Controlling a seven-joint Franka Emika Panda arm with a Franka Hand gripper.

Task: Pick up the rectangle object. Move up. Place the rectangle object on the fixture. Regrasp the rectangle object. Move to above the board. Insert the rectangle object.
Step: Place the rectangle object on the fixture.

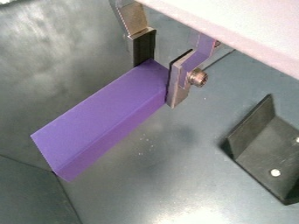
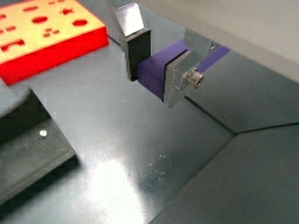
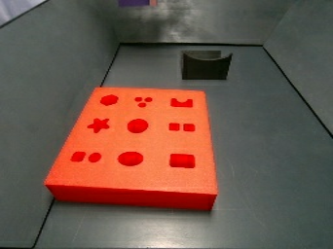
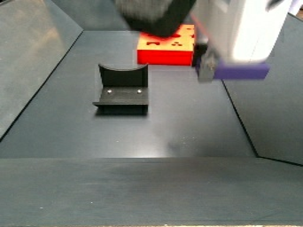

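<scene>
The rectangle object (image 1: 100, 118), a smooth purple oblong block, is clamped at one end between the silver fingers of my gripper (image 1: 162, 66) and sticks out level above the dark floor. In a side view the block (image 4: 243, 69) hangs in the air to the right of the fixture (image 4: 120, 89), a dark holder with a curved recess. In a wrist view the fixture (image 1: 267, 149) stands apart from the block, on the floor beyond the fingers. The red board (image 3: 136, 146) with shaped cut-outs lies flat, and in a wrist view it (image 2: 47, 35) shows beyond the gripper (image 2: 156, 68).
Sloping grey walls (image 3: 65, 58) enclose the dark floor on all sides. In a side view only a purple scrap of the block (image 3: 134, 3) shows at the upper edge, high above the fixture (image 3: 205, 64).
</scene>
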